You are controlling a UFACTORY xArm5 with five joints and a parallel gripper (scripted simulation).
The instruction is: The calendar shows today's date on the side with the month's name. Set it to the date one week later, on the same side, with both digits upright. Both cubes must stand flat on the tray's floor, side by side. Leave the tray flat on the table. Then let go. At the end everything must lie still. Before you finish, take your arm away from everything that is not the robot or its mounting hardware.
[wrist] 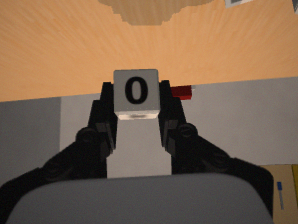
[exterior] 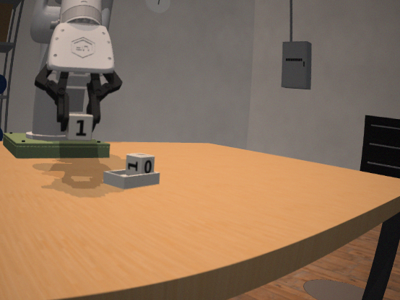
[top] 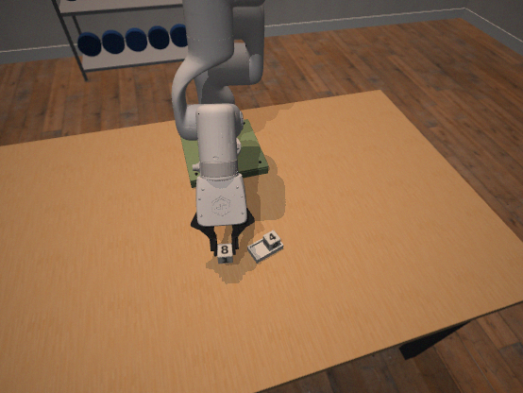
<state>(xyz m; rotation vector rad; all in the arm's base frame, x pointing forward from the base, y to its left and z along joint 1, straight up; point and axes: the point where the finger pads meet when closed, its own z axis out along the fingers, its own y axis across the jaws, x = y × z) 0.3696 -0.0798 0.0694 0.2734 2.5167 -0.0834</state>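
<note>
My gripper (top: 225, 247) (exterior: 79, 124) (wrist: 137, 96) is shut on a white cube (top: 225, 252) (exterior: 80, 130) (wrist: 136, 102) and holds it in the air, left of the tray in the top and exterior views. The held cube has 8 on top, an upright 1 facing the exterior camera and a 0 facing the wrist camera. The grey tray (top: 269, 254) (exterior: 141, 181) lies flat on the table. A second cube (top: 272, 239) (exterior: 140, 164) stands in its right part, with 4 on top; the exterior view shows a sideways 1 and a 0. The tray's month side cannot be read.
The wooden table (top: 354, 213) (exterior: 235, 216) carries the arm's green base plate (top: 255, 156) (exterior: 58, 149) behind the tray. The arm's shadow lies below the held cube. A shelf with blue round things (top: 136, 40) stands beyond the table.
</note>
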